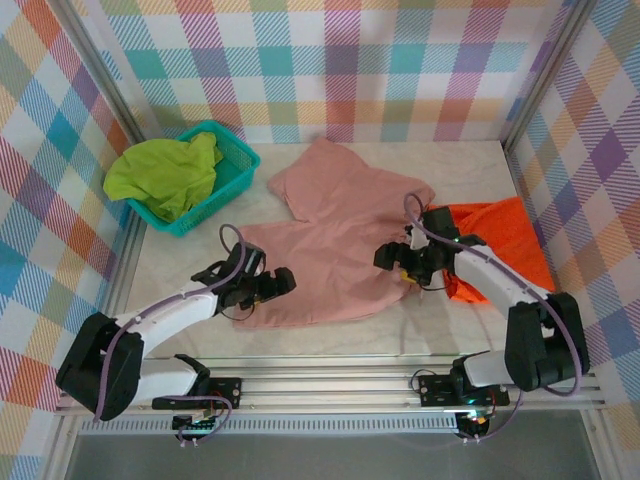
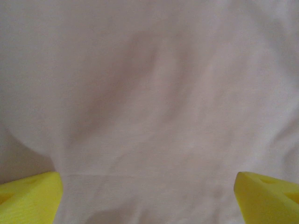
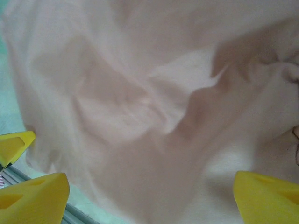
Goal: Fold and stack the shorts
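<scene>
The dusty pink shorts [image 1: 335, 235] lie spread out in the middle of the table. My left gripper [image 1: 272, 287] is open over their near left edge; in the left wrist view its yellow fingertips [image 2: 30, 196] stand wide apart above smooth pink cloth [image 2: 149, 107]. At the shorts' right edge my right gripper [image 1: 392, 257] is open too, its fingers [image 3: 266, 196] spread over wrinkled pink fabric [image 3: 140, 107]. Neither holds anything. The orange shorts [image 1: 510, 245] lie at the right, partly under the right arm. Bunched in the teal basket [image 1: 235, 160] are the lime green shorts [image 1: 165, 175].
The basket stands at the back left against the checked wall. Checked walls close in the table on three sides, and a metal rail [image 1: 330, 385] runs along the near edge. A strip of bare tabletop [image 1: 330, 335] lies between the pink shorts and the rail.
</scene>
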